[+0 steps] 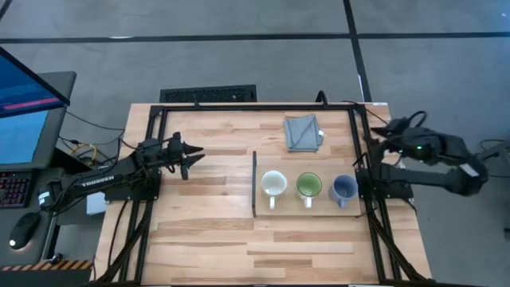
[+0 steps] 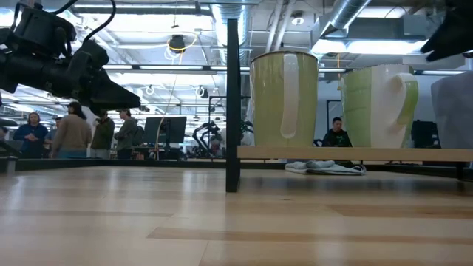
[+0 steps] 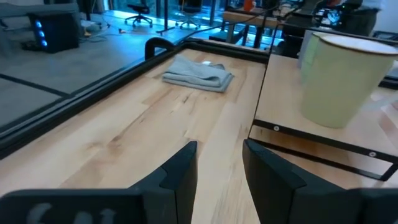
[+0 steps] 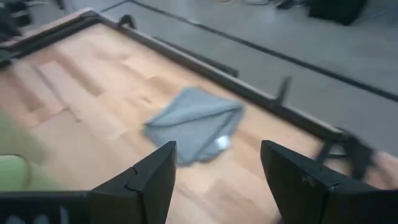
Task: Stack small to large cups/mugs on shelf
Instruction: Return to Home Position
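Three mugs stand side by side on their bases on the shelf (image 1: 307, 163): cream-white (image 1: 273, 184), white with green inside (image 1: 308, 186), blue-grey (image 1: 344, 188). Their handles point toward the table's near edge. The shelf has a dark strip along its left short edge. My left gripper (image 1: 198, 154) hovers open left of the shelf, pointing at it, nothing between its fingers (image 3: 219, 152). My right gripper (image 1: 374, 131) hangs open at the table's right rail, right of the mugs and higher, aimed toward the far part of the table (image 4: 217, 155).
A folded grey cloth (image 1: 304, 132) lies at the table's far edge, behind the shelf. A black frame rail (image 1: 255, 107) runs round the tabletop. Bare slatted wood (image 1: 239, 247) lies in front of the shelf. A monitor and keyboard (image 1: 16, 159) stand off the table's left.
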